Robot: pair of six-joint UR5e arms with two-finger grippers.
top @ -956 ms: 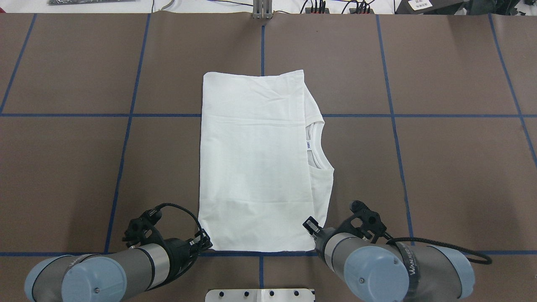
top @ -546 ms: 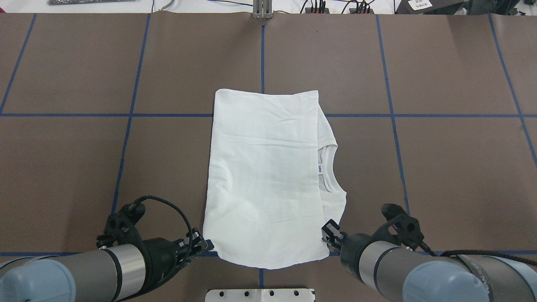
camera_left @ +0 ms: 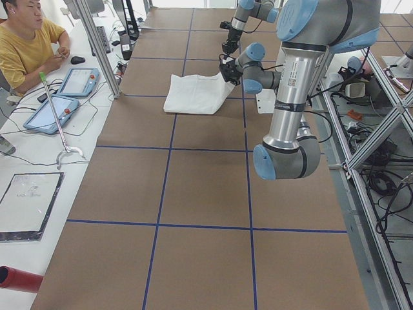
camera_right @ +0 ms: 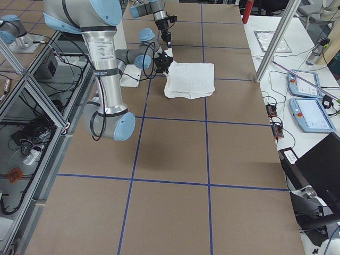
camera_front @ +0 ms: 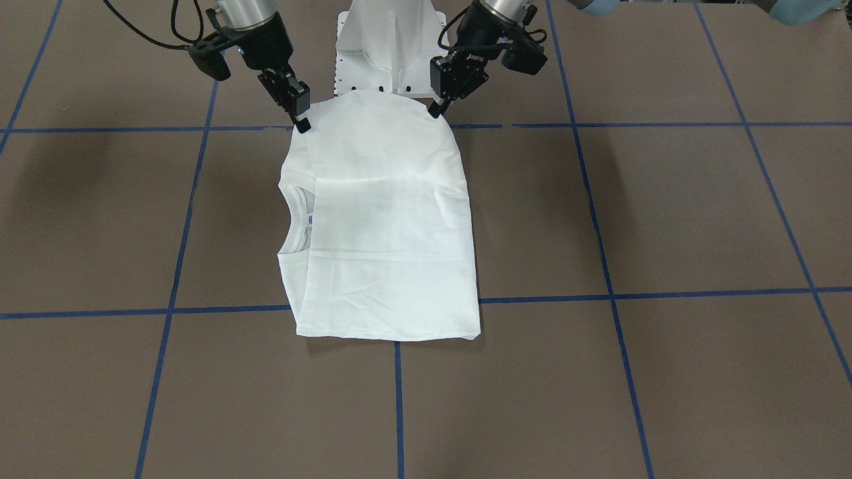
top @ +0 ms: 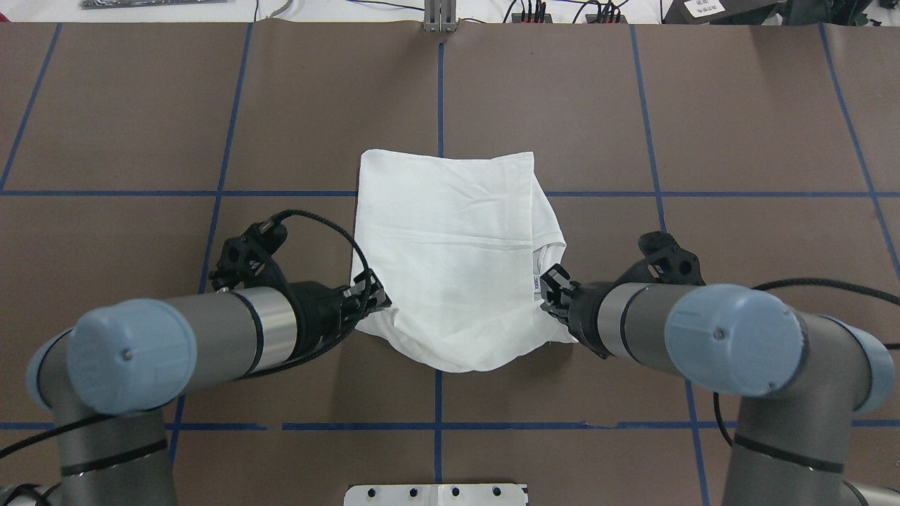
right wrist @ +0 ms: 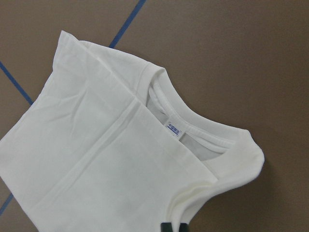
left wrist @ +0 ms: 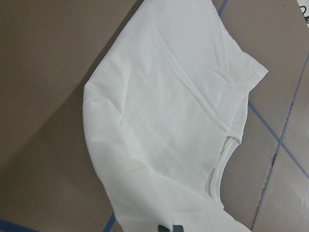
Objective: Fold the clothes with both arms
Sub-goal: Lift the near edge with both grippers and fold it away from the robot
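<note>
We pinch the two near corners of the T-shirt (top: 450, 239) tight, one in our left gripper (top: 373, 299), one in our right gripper (top: 552, 288). The rest lies in the middle of the table (top: 738, 126). It seems soft, light and floppy.

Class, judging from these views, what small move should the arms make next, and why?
Probably carry both corners forward toward the far edge. The left gripper and right gripper each pinch a near corner of the T-shirt, lifted off the table with cloth sagging between, while the far edge lies flat: the fold is half made.
</note>
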